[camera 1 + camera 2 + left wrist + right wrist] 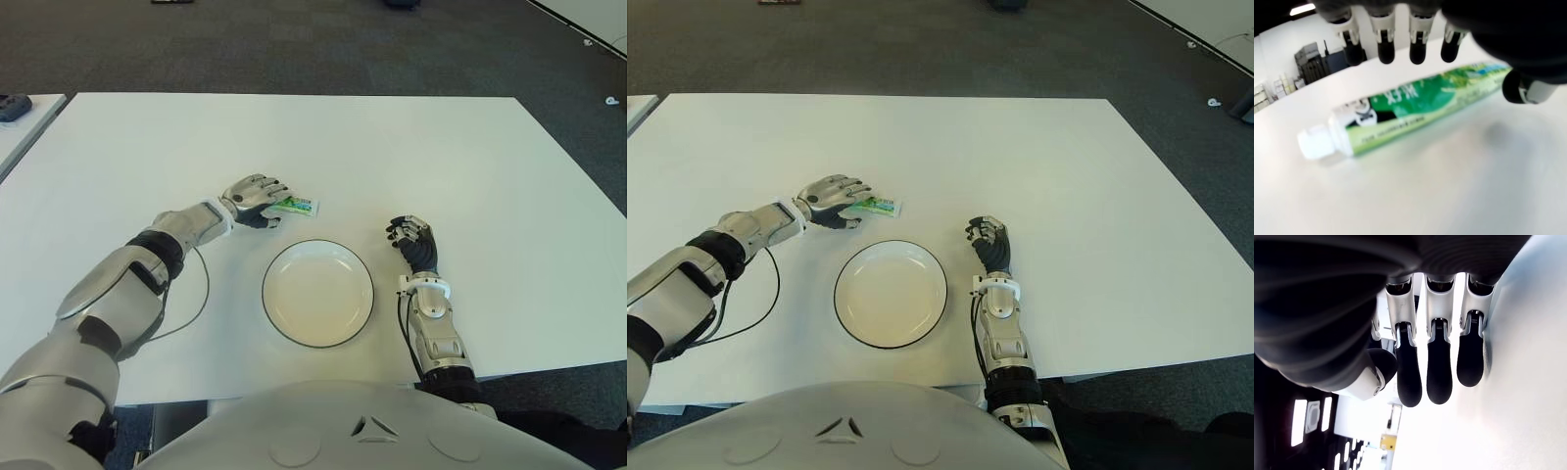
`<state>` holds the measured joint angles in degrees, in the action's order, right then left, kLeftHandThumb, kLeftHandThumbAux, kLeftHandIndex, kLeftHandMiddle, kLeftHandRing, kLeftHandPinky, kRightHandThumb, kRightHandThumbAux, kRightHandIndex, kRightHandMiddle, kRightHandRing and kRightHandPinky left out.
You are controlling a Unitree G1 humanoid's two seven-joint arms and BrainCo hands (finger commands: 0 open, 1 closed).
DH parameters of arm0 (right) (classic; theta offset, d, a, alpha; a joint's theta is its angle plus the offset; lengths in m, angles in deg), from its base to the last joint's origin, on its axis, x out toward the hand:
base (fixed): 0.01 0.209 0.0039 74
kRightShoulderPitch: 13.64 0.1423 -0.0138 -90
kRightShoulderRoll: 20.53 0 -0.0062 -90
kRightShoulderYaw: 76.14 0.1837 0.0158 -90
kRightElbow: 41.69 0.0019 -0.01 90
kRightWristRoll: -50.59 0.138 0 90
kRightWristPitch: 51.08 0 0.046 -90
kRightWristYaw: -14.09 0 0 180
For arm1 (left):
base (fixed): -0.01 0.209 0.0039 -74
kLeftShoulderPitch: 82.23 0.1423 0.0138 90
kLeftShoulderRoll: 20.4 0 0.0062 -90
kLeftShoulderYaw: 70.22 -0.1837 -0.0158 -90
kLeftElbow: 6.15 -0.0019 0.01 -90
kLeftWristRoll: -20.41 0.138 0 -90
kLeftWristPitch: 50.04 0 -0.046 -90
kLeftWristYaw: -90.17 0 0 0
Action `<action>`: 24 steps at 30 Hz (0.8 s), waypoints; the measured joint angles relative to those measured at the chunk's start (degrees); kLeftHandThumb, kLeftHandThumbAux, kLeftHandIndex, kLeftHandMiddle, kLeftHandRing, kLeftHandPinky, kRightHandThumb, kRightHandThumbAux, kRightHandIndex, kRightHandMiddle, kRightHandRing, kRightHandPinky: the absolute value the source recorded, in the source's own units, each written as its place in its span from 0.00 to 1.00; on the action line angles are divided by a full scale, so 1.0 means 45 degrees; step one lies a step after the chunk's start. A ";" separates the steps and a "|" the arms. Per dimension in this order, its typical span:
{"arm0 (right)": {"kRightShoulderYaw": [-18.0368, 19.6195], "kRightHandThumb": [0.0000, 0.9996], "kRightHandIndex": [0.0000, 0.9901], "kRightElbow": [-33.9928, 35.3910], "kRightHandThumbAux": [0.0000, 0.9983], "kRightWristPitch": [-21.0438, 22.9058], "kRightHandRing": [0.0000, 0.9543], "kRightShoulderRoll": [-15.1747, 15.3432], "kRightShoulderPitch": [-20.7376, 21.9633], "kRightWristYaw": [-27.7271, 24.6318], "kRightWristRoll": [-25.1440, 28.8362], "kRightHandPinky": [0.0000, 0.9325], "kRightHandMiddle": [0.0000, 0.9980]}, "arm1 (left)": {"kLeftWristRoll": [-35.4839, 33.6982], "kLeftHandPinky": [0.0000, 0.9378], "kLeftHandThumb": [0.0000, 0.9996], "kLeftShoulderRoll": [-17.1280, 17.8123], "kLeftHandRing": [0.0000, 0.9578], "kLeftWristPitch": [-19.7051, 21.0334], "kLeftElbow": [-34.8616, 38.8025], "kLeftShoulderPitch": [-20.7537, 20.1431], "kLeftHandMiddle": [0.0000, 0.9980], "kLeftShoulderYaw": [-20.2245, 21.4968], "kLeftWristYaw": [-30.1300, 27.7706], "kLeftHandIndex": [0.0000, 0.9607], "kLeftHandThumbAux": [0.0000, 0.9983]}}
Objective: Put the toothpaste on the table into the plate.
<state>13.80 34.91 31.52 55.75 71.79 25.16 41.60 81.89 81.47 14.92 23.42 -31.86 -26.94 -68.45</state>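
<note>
A green and white toothpaste tube (300,206) lies flat on the white table (411,147), just beyond the far left rim of the empty white plate (318,294). My left hand (273,207) hovers over the tube's left end. In the left wrist view its fingertips (1386,51) hang above the tube (1410,110) and the thumb stands off beside it, so the hand is open and grips nothing. The tube's white cap (1315,143) points back under the palm. My right hand (413,241) shows to the right of the plate, fingers relaxed and holding nothing.
A thin black cable (199,294) loops on the table beside my left forearm. A second white table with a dark object (14,106) stands at the far left. Dark carpet lies beyond the table's far and right edges.
</note>
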 measured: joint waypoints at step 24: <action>0.0022 0.71 0.43 0.0110 0.73 0.0117 0.53 0.0031 -0.0136 0.0051 -0.0004 0.55 0.52 | -0.0069 0.00 0.47 -0.1370 0.00 0.0633 -0.2602 -0.1048 0.00 -0.0975 -0.0770 0.00 0.32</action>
<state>13.90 35.41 32.05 55.89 71.18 25.39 41.58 81.58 75.30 17.77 11.71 -36.58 -31.33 -71.91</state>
